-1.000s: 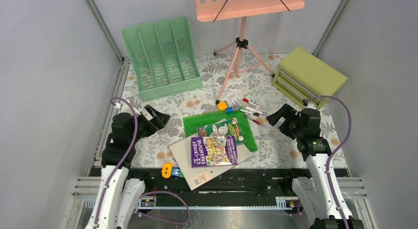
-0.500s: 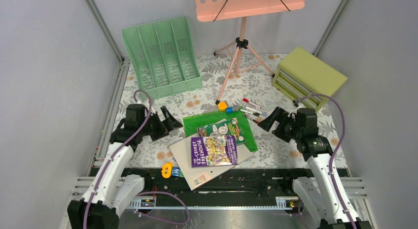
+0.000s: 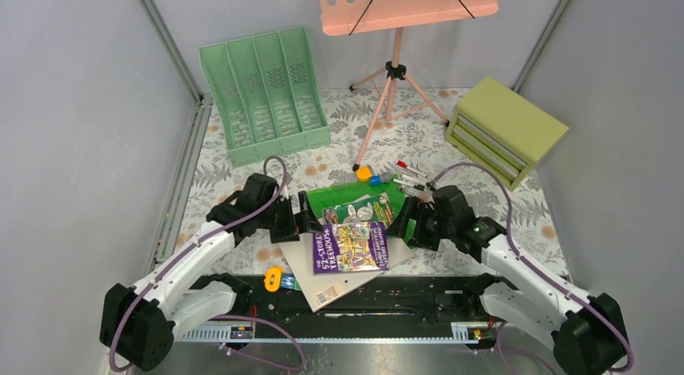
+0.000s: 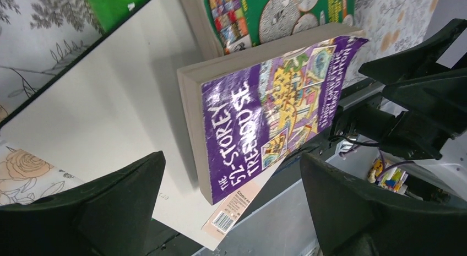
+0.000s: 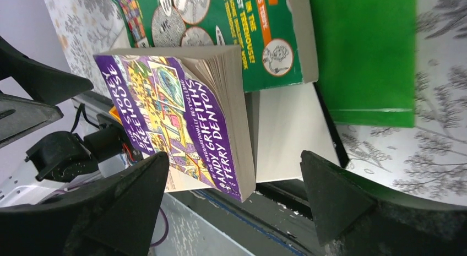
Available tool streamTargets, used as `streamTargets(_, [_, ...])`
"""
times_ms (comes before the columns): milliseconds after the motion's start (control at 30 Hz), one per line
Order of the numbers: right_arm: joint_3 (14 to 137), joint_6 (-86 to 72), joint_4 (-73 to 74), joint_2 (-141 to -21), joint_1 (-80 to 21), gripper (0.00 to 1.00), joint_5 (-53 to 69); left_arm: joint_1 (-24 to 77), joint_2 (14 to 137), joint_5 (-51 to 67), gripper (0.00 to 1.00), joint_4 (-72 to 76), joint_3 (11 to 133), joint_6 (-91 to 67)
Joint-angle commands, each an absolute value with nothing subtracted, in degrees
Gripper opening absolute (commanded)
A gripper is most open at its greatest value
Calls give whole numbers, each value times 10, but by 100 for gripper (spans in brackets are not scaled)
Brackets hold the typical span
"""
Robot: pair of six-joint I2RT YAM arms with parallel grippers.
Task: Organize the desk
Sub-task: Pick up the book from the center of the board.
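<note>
Both jaws nearer, purple book (image 3: pixel 351 247) between

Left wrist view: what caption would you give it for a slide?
Open left gripper framing a purple book lying on a white board.

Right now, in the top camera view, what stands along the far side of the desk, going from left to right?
green file rack → pink music stand → olive drawer box

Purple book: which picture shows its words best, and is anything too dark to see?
Left wrist view: the purple book is big and sharp, title readable, with a soft shadow on the white board; the gripper fingers are dark, detail lost. Top view: title tiny.
</note>
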State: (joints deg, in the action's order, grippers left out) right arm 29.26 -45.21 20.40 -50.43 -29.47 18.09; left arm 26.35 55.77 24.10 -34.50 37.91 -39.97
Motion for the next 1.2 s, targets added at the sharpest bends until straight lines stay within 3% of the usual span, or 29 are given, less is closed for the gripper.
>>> streamTargets(0, [279, -507, 125, -542, -338, 95, 183, 276, 571, 231, 93, -313, 350, -432])
streamTargets(300, [270, -534, 38, -646, -385, 85, 190, 310, 669, 245, 86, -293, 355, -433])
streamTargets(500, [259, -548, -44, -683, -387, 85, 235, 338, 680, 292, 78, -199, 340, -465])
streamTargets(733, [195, -628, -255, -692, -387, 81, 302, 348, 650, 306, 60, -165, 352, -476])
streamTargets(833, [186, -644, -299, -672, -387, 70, 306, 348, 627, 303, 58, -166, 353, -478])
streamTargets(1000, [188, -657, -316, -624, -387, 20, 306, 348, 595, 277, 60, -185, 358, -475])
streamTargets(1100, [209, -643, -265, -577, -387, 5, 300, 348, 578, 197, 68, -274, 398, -433])
streamTargets(1167, [228, -616, -216, -550, -387, 2, 291, 348, 565, 129, 75, -351, 432, -403])
